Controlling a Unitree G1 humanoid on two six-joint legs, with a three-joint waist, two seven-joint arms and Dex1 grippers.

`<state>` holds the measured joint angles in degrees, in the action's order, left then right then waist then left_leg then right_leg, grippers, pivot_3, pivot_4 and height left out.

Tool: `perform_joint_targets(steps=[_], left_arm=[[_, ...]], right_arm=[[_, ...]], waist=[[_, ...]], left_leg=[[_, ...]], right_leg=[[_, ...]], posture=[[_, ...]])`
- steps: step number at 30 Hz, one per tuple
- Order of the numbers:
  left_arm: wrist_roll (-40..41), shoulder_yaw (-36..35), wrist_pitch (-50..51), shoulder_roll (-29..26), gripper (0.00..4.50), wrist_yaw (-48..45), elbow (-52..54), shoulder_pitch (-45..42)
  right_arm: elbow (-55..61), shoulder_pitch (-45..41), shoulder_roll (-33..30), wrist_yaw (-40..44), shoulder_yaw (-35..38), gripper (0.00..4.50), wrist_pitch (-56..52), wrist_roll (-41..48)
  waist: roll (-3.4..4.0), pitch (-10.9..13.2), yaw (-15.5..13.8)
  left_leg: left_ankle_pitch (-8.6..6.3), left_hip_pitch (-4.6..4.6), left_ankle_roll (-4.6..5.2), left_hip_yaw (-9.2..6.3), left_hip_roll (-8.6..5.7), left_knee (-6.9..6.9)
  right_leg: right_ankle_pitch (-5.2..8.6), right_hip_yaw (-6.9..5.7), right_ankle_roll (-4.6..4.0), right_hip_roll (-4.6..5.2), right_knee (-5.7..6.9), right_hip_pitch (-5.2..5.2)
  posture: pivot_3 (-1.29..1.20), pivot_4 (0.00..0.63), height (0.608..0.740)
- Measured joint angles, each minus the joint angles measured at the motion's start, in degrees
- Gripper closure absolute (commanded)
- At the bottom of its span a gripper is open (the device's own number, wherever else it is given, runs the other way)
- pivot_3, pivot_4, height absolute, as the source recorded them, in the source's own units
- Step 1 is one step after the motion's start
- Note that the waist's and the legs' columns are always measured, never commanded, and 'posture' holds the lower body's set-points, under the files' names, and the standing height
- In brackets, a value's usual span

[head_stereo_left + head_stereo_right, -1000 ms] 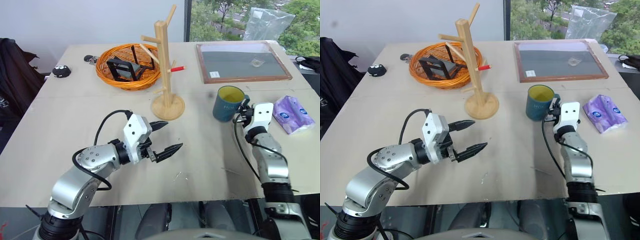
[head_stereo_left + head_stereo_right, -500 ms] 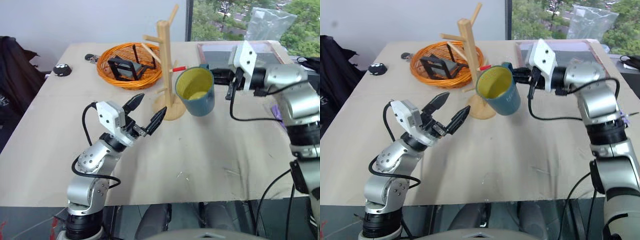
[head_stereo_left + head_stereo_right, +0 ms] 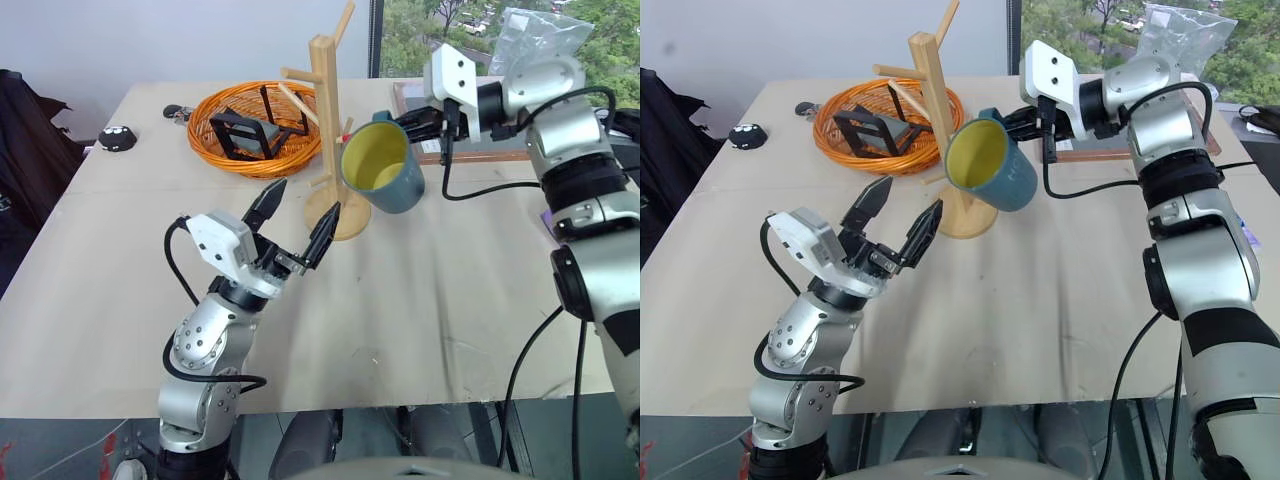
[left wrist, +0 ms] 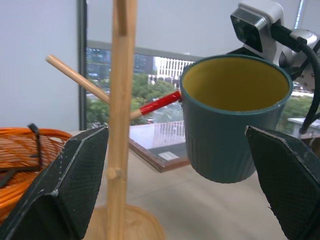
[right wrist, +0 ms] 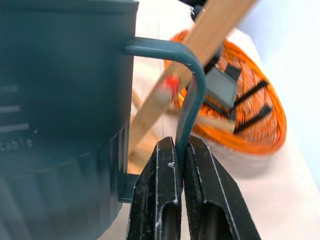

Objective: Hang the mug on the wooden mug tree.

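The teal mug (image 3: 382, 172) with a yellow inside hangs in the air, tilted with its mouth toward me, just right of the wooden mug tree (image 3: 325, 110). My right gripper (image 5: 179, 146) is shut on the mug's loop handle (image 5: 192, 95) and comes in from the right. In the right wrist view the red-tipped peg (image 5: 169, 86) shows close behind the handle loop; I cannot tell whether it passes through. My left gripper (image 3: 305, 198) is open and empty, pointing up at the tree's base (image 3: 340, 218) from the near side. Its fingers (image 4: 70, 185) frame the post and the mug (image 4: 232, 115).
An orange wicker basket (image 3: 252, 128) holding black stands sits behind and left of the tree. A wood-framed board (image 3: 500, 152) lies at the back right, under my right arm. A small black object (image 3: 117, 138) rests near the table's far left edge.
My right gripper has lifted the mug off the table at the right and carried it up and left to the tree. My left gripper has risen and tilted upward, still open.
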<state>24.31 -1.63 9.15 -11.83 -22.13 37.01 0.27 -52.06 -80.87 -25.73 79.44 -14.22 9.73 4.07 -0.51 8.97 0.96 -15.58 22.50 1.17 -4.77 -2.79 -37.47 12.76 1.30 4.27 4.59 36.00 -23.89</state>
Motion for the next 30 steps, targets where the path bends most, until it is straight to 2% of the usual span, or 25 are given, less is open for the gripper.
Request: perform_joint_targets(steps=[13, 14, 15, 19, 20, 23, 28, 30], left_arm=[[0.08, 1.93, -1.18, 1.5, 0.0, 0.62, 0.0, 1.19], [0.08, 2.04, -1.19, 1.49, 0.0, 0.62, 0.0, 1.2], [0.09, 2.16, -1.19, 1.49, 0.0, 0.61, 0.0, 1.21], [0.09, 2.2, -1.23, 1.4, 0.0, 0.46, -0.03, 1.21], [0.09, 2.21, -1.23, 1.37, 0.0, 0.4, -0.05, 1.21], [0.12, 2.21, -1.23, 1.03, 0.0, -0.05, -0.11, 1.19], [0.61, 2.15, 0.03, -0.04, 0.0, -0.15, -0.11, 1.33], [0.64, 2.17, 1.92, -1.23, 0.0, -0.1, -0.11, 2.13]], right_arm=[[-7.9, -2.25, 3.22, -1.26, 0.05, 4.45, 4.8, -4.83], [-8.12, -2.31, 3.22, -1.36, 0.08, 3.92, 4.95, -5.06], [-8.69, -2.56, 3.24, -1.76, 0.13, 3.68, 5.4, -5.25], [-10.22, -4.02, 3.15, -3.76, 1.41, 1.95, 6.01, -5.84], [-10.59, -4.24, 3.07, -4.0, 1.55, 1.38, 6.08, -5.89], [-12.08, -4.91, 1.99, -5.5, 2.24, 0.06, 6.25, -6.22], [-11.93, -4.53, -2.47, -7.77, 5.76, 0.06, 4.74, -5.57], [-8.38, -1.32, -5.09, -6.76, 8.44, 0.06, 1.58, -3.26]], waist=[[0.01, 0.0, -0.07], [0.01, 0.0, -0.07], [0.01, 0.0, -0.06], [0.02, 0.01, -0.06], [0.02, 0.01, -0.06], [0.02, 0.01, -0.15], [0.02, 0.01, -0.29], [0.0, -0.01, -0.23]], left_leg=[[0.0, 0.03, -0.01, -0.02, -0.02, -0.01], [0.0, 0.03, -0.01, -0.02, -0.02, -0.01], [0.0, 0.03, -0.01, -0.02, -0.03, -0.01], [0.0, 0.03, -0.01, -0.02, -0.03, -0.01], [0.0, 0.03, -0.01, -0.02, -0.03, -0.01], [0.01, 0.03, -0.01, -0.02, -0.04, -0.02], [0.0, 0.06, 0.0, -0.03, -0.06, -0.02], [0.0, 0.05, 0.0, -0.03, -0.05, -0.01]], right_leg=[[0.0, -0.03, 0.0, 0.0, 0.04, -0.02], [0.0, -0.03, 0.0, 0.0, 0.04, -0.02], [0.0, -0.03, 0.0, 0.0, 0.04, -0.02], [0.0, -0.03, 0.0, 0.0, 0.05, -0.03], [0.0, -0.03, 0.0, 0.0, 0.04, -0.03], [0.0, -0.03, 0.0, 0.0, 0.05, -0.02], [0.0, -0.04, 0.0, 0.02, 0.02, -0.02], [0.0, -0.03, 0.0, 0.01, 0.0, 0.0]], posture=[[0.0, 0.15, 0.74], [0.0, 0.15, 0.74], [0.0, 0.15, 0.74], [0.0, 0.15, 0.74], [0.0, 0.15, 0.74], [0.0, 0.15, 0.74], [0.0, 0.15, 0.74], [0.0, 0.15, 0.74]])
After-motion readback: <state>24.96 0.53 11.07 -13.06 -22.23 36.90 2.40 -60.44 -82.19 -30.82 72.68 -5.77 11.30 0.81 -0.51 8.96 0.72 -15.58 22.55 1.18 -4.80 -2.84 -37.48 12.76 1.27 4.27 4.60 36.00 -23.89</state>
